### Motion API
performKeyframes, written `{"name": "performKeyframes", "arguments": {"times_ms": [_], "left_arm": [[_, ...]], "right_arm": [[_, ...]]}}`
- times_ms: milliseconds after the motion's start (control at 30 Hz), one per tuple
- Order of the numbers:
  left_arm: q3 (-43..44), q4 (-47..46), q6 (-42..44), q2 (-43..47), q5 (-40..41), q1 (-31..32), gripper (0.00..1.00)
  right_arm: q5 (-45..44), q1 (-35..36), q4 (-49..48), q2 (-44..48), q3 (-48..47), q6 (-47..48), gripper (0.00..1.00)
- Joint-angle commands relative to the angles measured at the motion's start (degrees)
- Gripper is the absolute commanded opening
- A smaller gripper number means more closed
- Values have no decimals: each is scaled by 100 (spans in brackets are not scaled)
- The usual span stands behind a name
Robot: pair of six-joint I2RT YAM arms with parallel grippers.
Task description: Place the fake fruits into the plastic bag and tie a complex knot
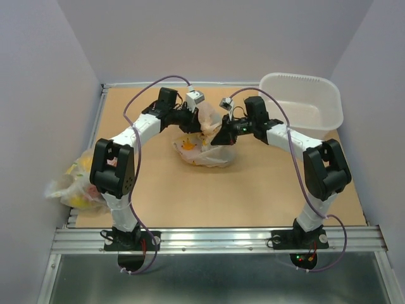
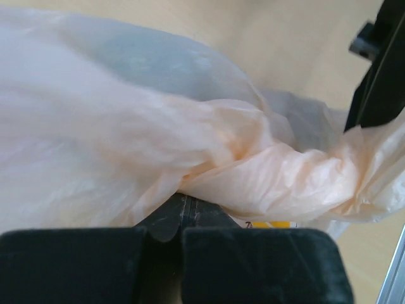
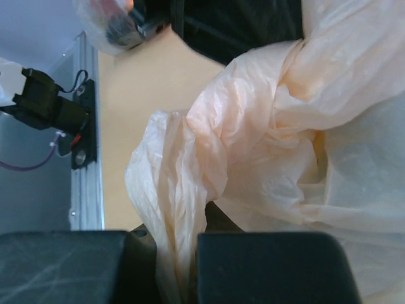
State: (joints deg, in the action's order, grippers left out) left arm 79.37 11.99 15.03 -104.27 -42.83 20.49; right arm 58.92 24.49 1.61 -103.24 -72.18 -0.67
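The plastic bag point(image 1: 205, 152) lies on the middle of the table, cream-white and crinkly, with yellow-orange shapes showing through its left side. My left gripper point(image 1: 196, 121) is at the bag's top and is shut, with the bag's film coming out of its tips point(image 2: 183, 201). My right gripper point(image 1: 223, 135) is at the bag's right top, shut on a bunched strand of handle point(image 3: 180, 190) that runs between its fingers point(image 3: 190, 223). The handles bunch into a twist point(image 2: 243, 149) between the two grippers; I cannot tell whether it is a finished knot. The fruits are hidden inside the bag.
A white rigid tub point(image 1: 304, 101) stands at the back right. A second bag point(image 1: 79, 180) with coloured contents lies at the left edge by the left arm; it also shows in the right wrist view point(image 3: 107, 22). A metal rail point(image 1: 215, 237) bounds the near edge.
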Motion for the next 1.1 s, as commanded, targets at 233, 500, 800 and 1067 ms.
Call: {"name": "performKeyframes", "arguments": {"times_ms": [233,500,800,1067], "left_arm": [[-97,-672,-448,556,-463,-10,0],[-203,-680,-430,689,-323,166,0],[-71,-689,-597,609,-235,183,0],[25,-689,-993,741,-112,192,0]], "right_arm": [[-950,-190,111,708,-84,-953,93],[-2436,-68,709,1201,-1140,-462,100],[-3228,486,2105,306,-2185,1182,100],[-3483,662,2985,15,-2002,1982,100]]}}
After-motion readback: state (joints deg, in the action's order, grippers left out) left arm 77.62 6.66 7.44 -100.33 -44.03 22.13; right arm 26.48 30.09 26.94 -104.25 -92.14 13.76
